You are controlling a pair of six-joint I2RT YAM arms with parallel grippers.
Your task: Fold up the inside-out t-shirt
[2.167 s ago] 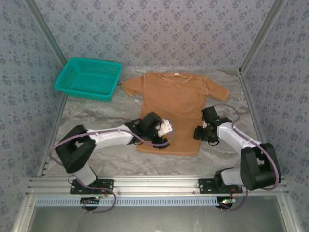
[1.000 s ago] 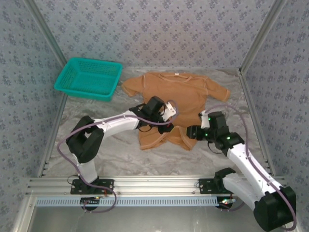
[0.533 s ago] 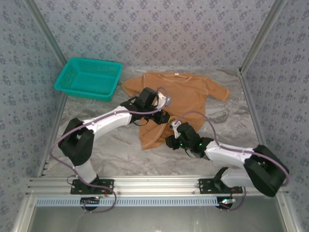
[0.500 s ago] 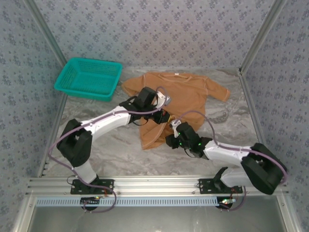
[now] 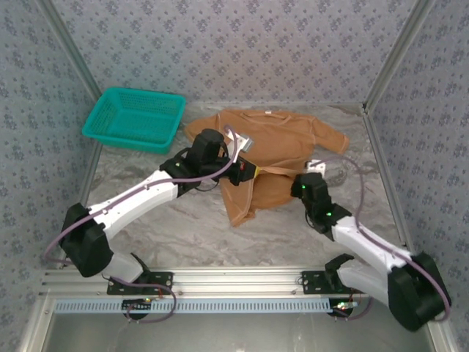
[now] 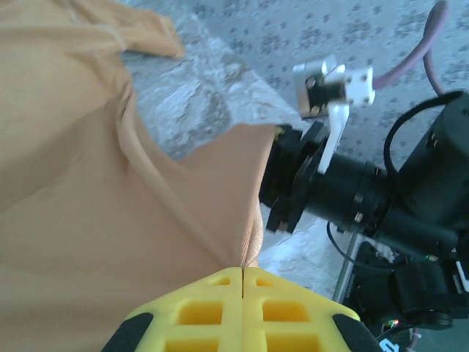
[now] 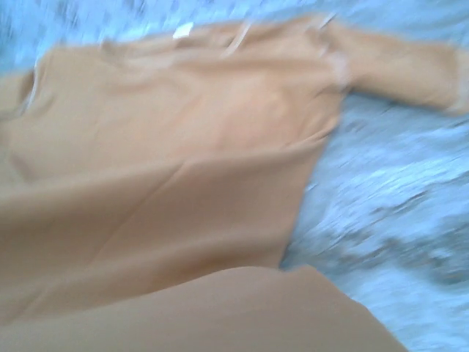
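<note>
The inside-out t-shirt (image 5: 282,143) is orange-tan; its collar and sleeves lie flat at the back of the table, and a small white neck tag (image 7: 182,29) shows. Its lower part is lifted and sags in a fold (image 5: 245,205) between the two grippers. My left gripper (image 5: 248,171) is shut, its yellow fingers (image 6: 198,308) pinching the hem edge (image 6: 253,249). My right gripper (image 5: 293,183) holds the other hem corner; in the left wrist view that black gripper (image 6: 282,180) meets the cloth corner (image 6: 256,143). The blurred right wrist view has cloth (image 7: 220,308) draped over its fingers.
A teal mesh basket (image 5: 133,117) stands at the back left, apart from the shirt's left sleeve. Grey marbled table (image 5: 176,227) lies bare in front of the shirt. Patterned walls close the left, back and right sides.
Both grippers have carried the hem up and back toward the collar. The right arm swung from front centre out to the right, and its jaws closed. The shirt's lower half has risen off the table.
</note>
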